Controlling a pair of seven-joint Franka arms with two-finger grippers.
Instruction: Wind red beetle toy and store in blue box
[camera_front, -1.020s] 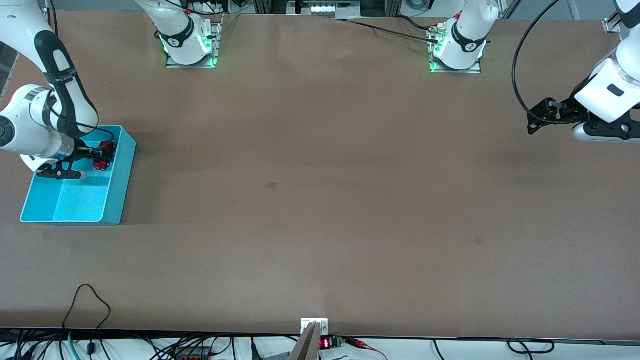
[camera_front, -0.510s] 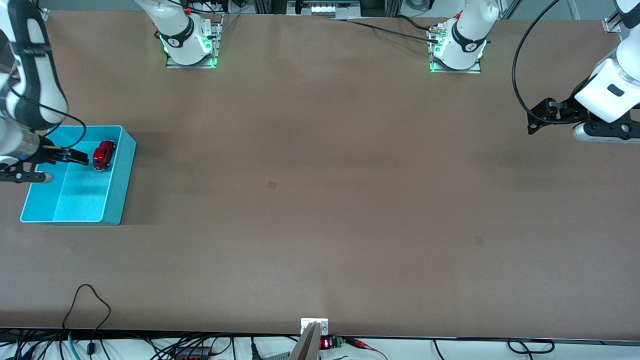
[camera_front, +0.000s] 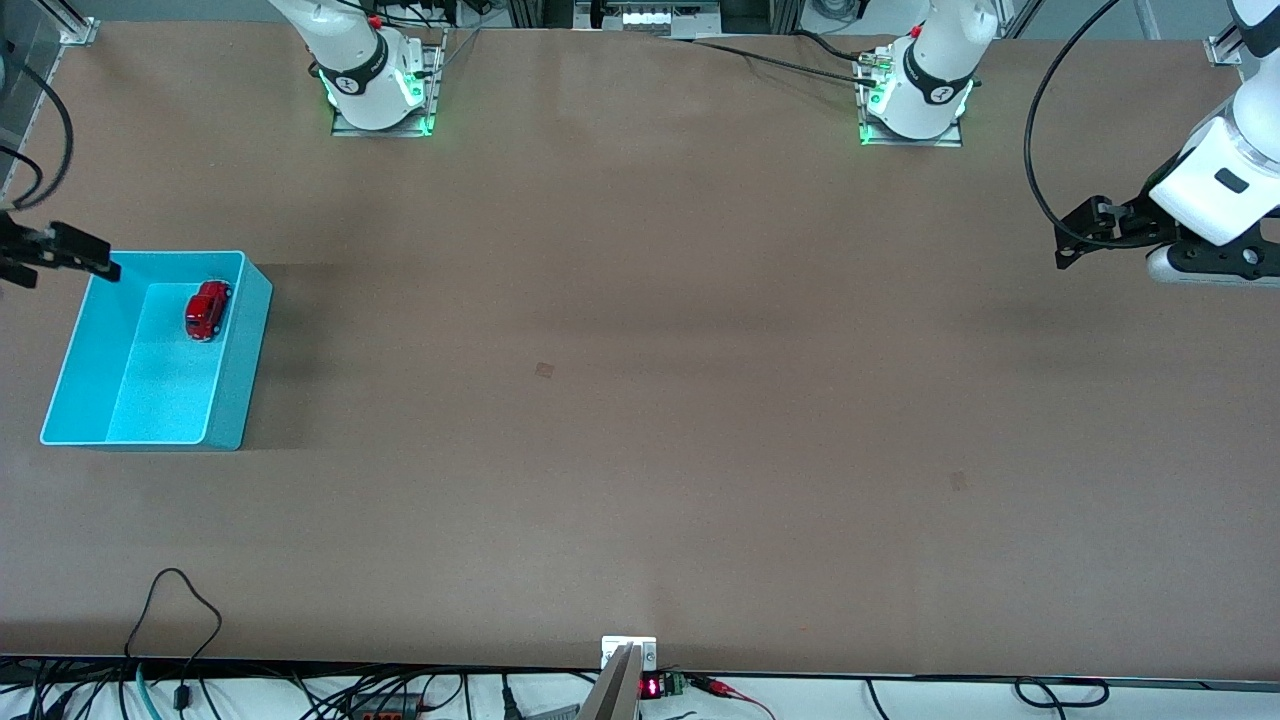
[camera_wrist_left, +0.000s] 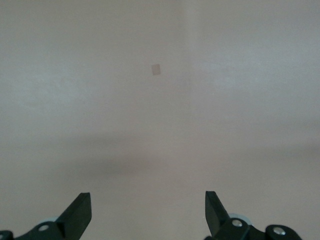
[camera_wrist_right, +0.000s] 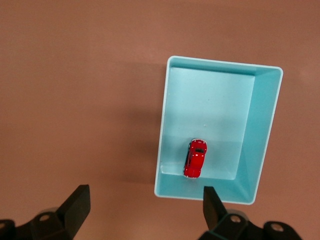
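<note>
The red beetle toy (camera_front: 207, 310) lies on the floor of the blue box (camera_front: 240, 380), in the part farther from the front camera, beside the wall toward the left arm's end. It touches no gripper. My right gripper (camera_front: 100, 262) is open and empty, up in the air over the box's corner and the table's edge. In the right wrist view the toy (camera_wrist_right: 195, 158) and the box (camera_wrist_right: 162, 125) lie well below the open right gripper (camera_wrist_right: 144, 197). My left gripper (camera_front: 1066, 245) waits open and empty over bare table at its own end, as its wrist view (camera_wrist_left: 146, 200) shows.
The box stands at the right arm's end of the brown table. Small dark marks sit on the tabletop (camera_front: 544, 370) (camera_front: 957, 481); one shows in the left wrist view (camera_wrist_left: 156, 69). Cables (camera_front: 170, 600) run along the table's front edge.
My right gripper let go of the toy inside the box, then rose and drew back toward the table's edge. The toy stays in the box. The left arm has not moved.
</note>
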